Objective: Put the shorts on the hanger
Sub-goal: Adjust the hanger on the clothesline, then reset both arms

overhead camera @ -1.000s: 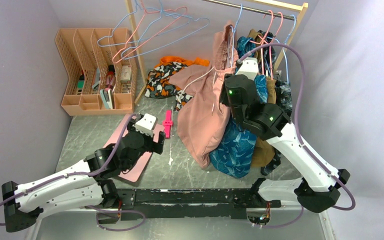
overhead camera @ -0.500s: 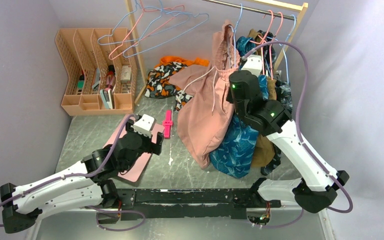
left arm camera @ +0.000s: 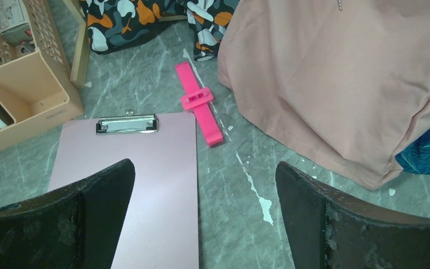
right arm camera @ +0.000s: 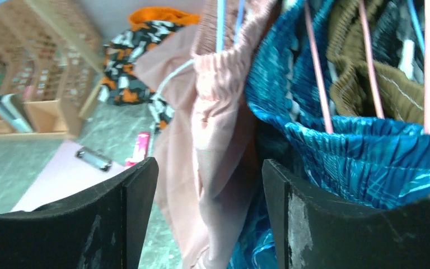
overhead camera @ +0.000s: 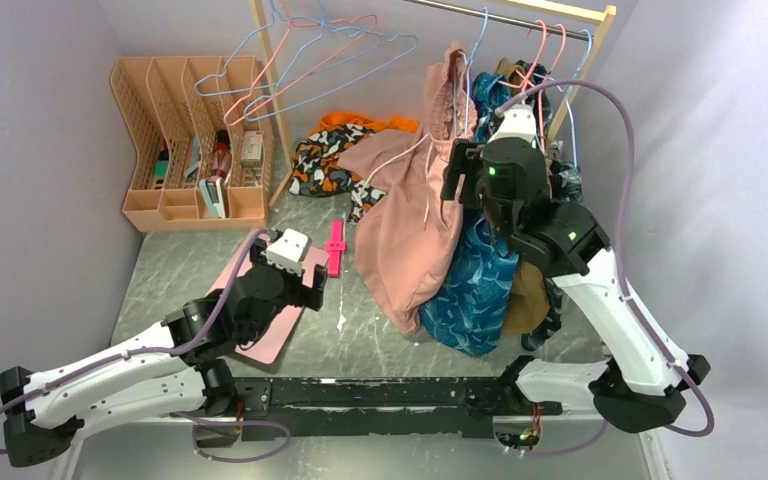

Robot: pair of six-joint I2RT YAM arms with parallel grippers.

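Grey marbled tabletop (overhead camera: 380,335) is carrying the whole scene, with a clothes rail (overhead camera: 520,12) crossing the back right corner. We are seeing the shorts (overhead camera: 410,220) hanging from the rail end, their gathered waistband bunched high and the legs draping down so that the hems are resting on the table. Two thin wires of the hanger (right arm camera: 219,25) are running down into the waistband; the shorts seem to be hanging on it, though the right wrist view is blurring that spot. A blue patterned garment (right arm camera: 358,151) is pressing against the right side of the shorts.

Our right gripper (right arm camera: 207,168) is hovering just below the waistband with its jaws standing apart; pink fabric is hanging in the gap beyond them, and nothing is being pinched.

Our left gripper (left arm camera: 204,168) is hovering wide open and empty, well above a pink clipboard (left arm camera: 140,185). A bright pink strap (left arm camera: 200,106) is lying between the clipboard and the shorts' hem.
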